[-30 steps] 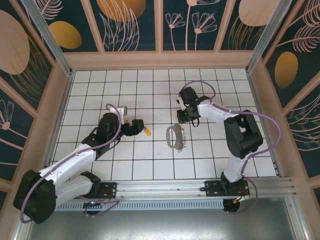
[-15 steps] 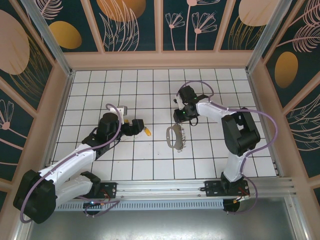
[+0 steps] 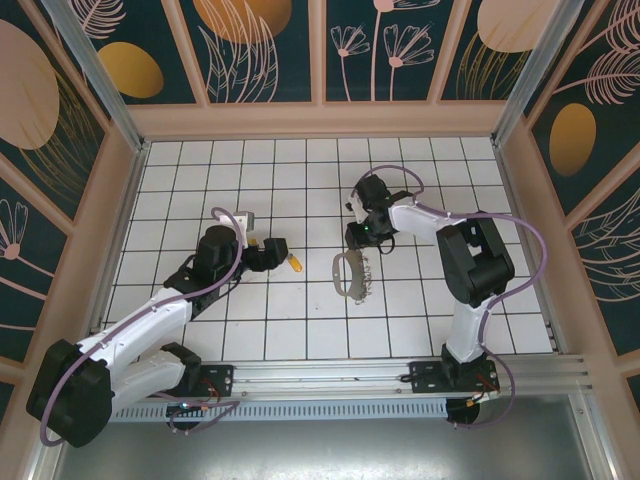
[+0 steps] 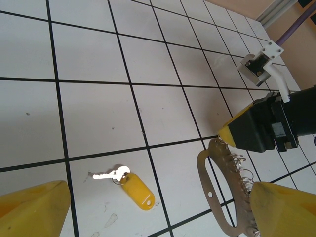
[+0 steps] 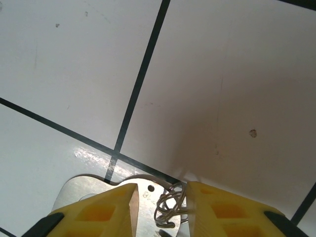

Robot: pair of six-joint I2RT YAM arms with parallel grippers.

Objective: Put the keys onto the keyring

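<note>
The key (image 4: 111,174), silvery with a yellow plastic tag, lies flat on the white tiled table (image 3: 200,170), about midway between the far and near edges and a little left of the centre. The keyring (image 3: 343,272) lies near it, on its right side, close to the centre of the table, and the two are apart, with only bare tile between them.

The left gripper (image 3: 272,252) hovers just left of the key with its fingers (image 4: 34,207) spread wide, and it holds nothing. The right gripper (image 3: 360,238) stands over the far end of the keyring. In its wrist view the yellow fingers (image 5: 227,207) are close together, with small wire loops of the keyring (image 5: 89,190) between them. We cannot tell if they really pinch the loops.

Around the table we see tan walls (image 3: 320,120) and dark flowered panels. A purple cable (image 3: 535,240) runs along the right arm.
</note>
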